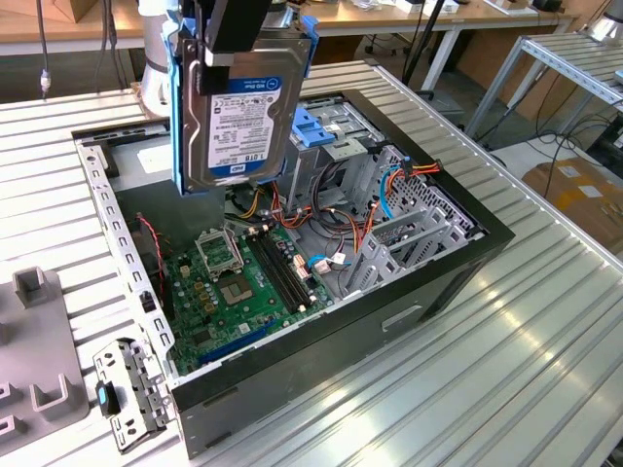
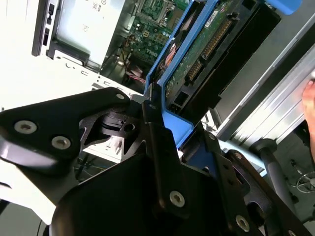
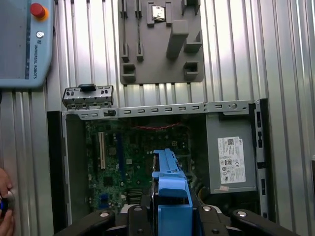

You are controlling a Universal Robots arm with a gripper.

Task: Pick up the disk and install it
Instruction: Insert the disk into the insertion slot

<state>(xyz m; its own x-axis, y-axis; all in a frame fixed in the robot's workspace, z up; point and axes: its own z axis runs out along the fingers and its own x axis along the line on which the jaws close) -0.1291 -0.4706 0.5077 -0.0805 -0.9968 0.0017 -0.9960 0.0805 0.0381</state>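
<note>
Ribbed metal tabletop (image 1: 526,370) carries the open computer case (image 1: 409,302). In the exterior view the disk (image 1: 238,122) hangs upright over its 11 o'clock side, long axis vertical, directly below my gripper (image 1: 232,47), fingers clamped on its top end. The drive cage (image 1: 336,146) sits at the disk's 3 o'clock.

A ribbed metal table (image 1: 506,370) is carrying an open black computer case (image 1: 321,365) lying on its side. At the exterior view's left a grey moulded fixture plate (image 1: 39,360) is lying flat, with a small perforated metal bracket (image 1: 131,394) sitting between it and the case's corner. In the first wrist view a grey teach pendant (image 3: 24,44) is resting near the fixture plate.
</note>
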